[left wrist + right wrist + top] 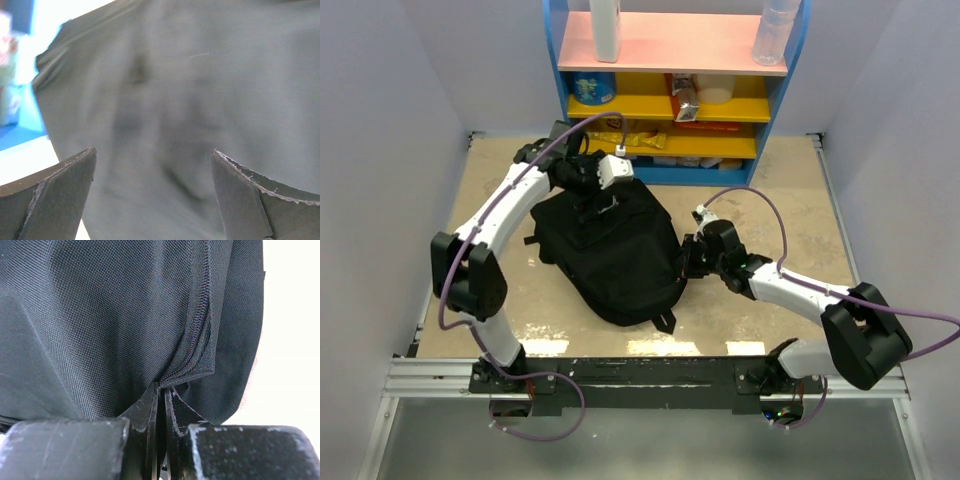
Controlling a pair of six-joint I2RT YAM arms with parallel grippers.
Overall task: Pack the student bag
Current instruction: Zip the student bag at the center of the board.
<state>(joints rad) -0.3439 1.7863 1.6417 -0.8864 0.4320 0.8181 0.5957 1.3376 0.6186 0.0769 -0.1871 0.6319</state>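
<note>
The black bag (610,255) lies flat in the middle of the table (790,210), between the two arms, with its far end close to the coloured shelf (670,100) at the back.

The right arm (790,285) reaches in from the near right. The right jaws are closed tight on a fold of the bag's cloth at its right edge, just where the zipper (200,315) runs down to a corner. The cloth rises from the pinch in a small peak, so the hold looks real but shallow.

The left arm (505,210) curves over the bag's far end. The left jaws stand wide, holding nothing. Its own camera shows only dark, blurred cloth filling the space between them, so they are close above the bag, but I cannot tell whether they touch it.

The step in hand looks like getting the bag open: one side anchors an edge while the other works the opening. To do it well, the right arm should keep its pinch and pull gently to the right, so the zipper line is taut and not bunched. The left jaws should close on something definite, a zipper pull or a seam. I cannot find a pull in these views. A grab at loose cloth would likely lift the whole bag and drag it off the right jaws' thin hold.
</note>
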